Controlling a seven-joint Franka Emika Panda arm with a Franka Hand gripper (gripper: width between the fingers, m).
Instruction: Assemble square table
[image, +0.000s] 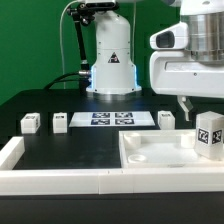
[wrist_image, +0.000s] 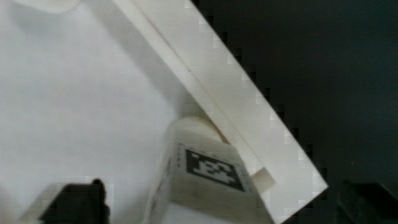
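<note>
the square table (image: 150, 152) slab lies on the desk (image: 70, 145), pushed against the low white wall (image: 40, 180), probably to brace it. a tagged leg post (image: 210, 135) stands at the slab's corner. the gripper (image: 186, 107) hangs above the slab beside that post; its jaws are wide open.

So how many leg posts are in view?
4: two leg posts at the exterior view's left, one right of the marker board, one at the square slab's right edge; others may be hidden.

The white square tabletop (image: 150, 152) lies flat on the black desk (image: 60, 150), raised rim up. The first leg post (image: 30, 123) and second leg post (image: 60, 122) lie toward the exterior view's left. The third leg post (image: 165, 119) lies behind the slab, and the fourth leg post (image: 210, 136) stands upright at its rim.
</note>
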